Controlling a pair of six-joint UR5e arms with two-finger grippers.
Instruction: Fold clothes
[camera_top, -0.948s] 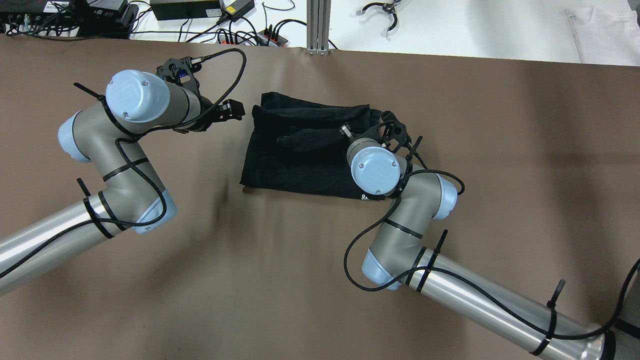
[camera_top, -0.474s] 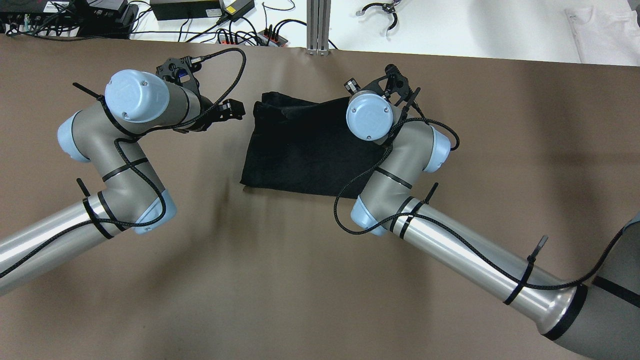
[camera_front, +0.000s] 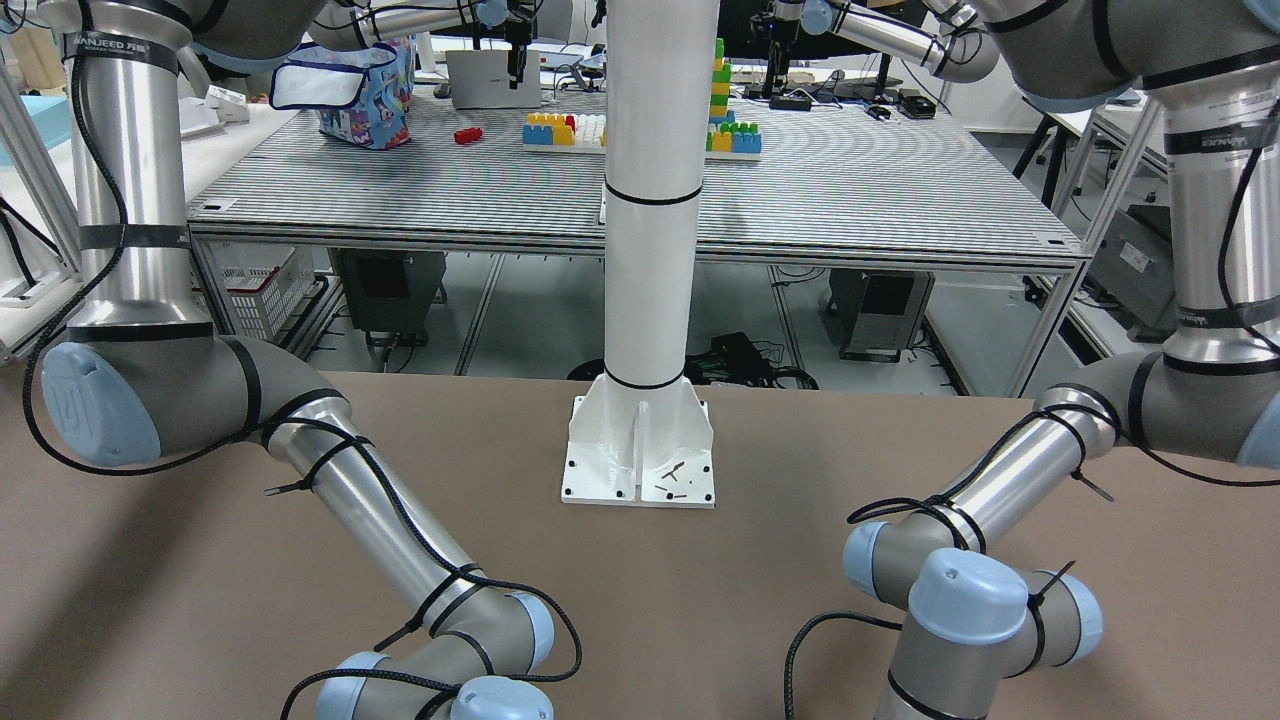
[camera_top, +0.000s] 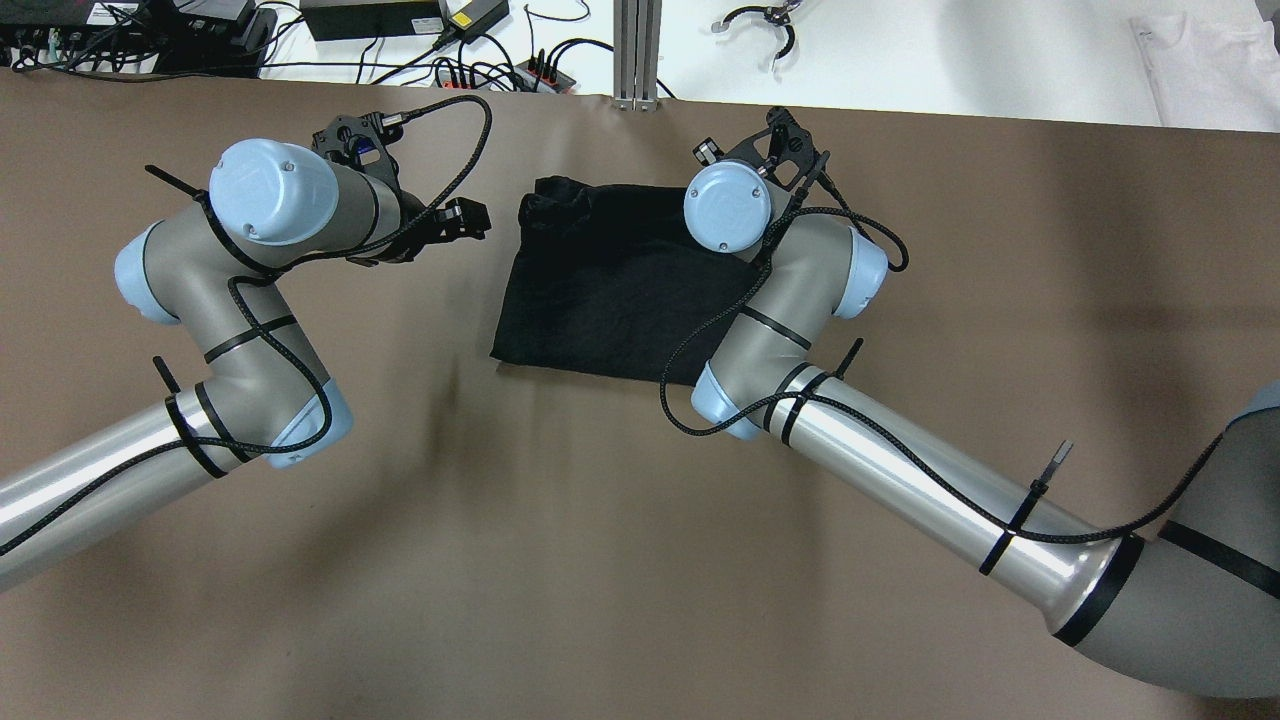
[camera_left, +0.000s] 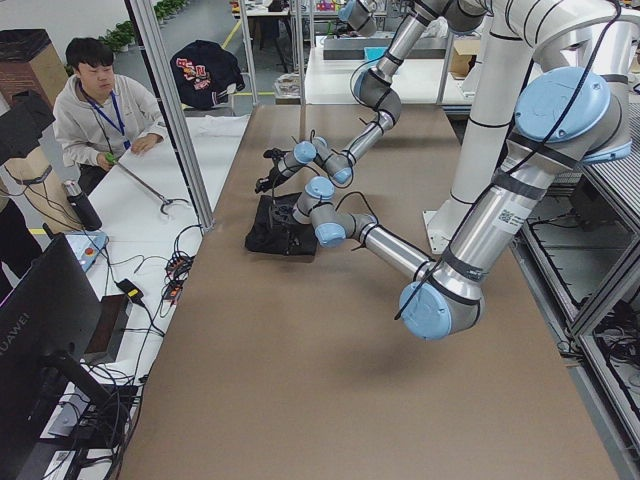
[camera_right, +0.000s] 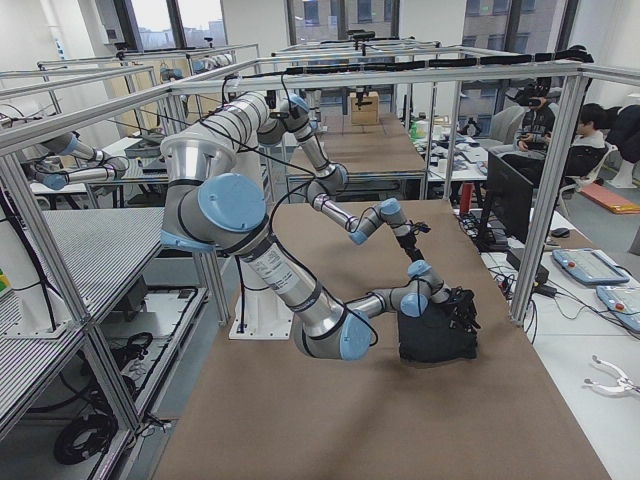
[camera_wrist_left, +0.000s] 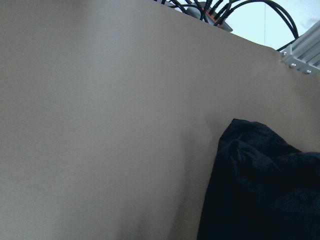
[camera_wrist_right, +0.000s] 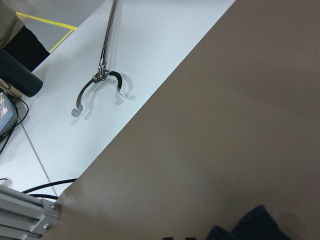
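A: Start nearest the robot. What's there?

B: Bare brown surface, with both forearms reaching out over it. Then comes the near hem of the black garment, which lies flat about midway across, between the two arms.

A: How does it lie?

B: It's a rough rectangle, more than one layer by the look of it. Its long axis runs side to side across the robot's front. It's skewed a little, so the far edge sits further right than the near one. The far-left corner is bunched and points at the left claw.

A: And that claw?

B: It's just beside that corner, apart from the cloth. I cannot tell whether its fingers are spread or pressed together. Its wrist camera shows surface, the crumpled corner, cables and a metal post.

A: The right claw?

B: It's over the garment's far-right edge, hidden under its own wrist. Whether it pinches cloth I cannot tell.

A: Which step, then?

B: I'd judge a fold is being laid down along the far edge. Next, the right claw should let go and lift straight off without dragging the top layer. Then the bunched corner needs flattening before another fold.

A: Beyond?

B: A white bench with a grabber tool and cables.
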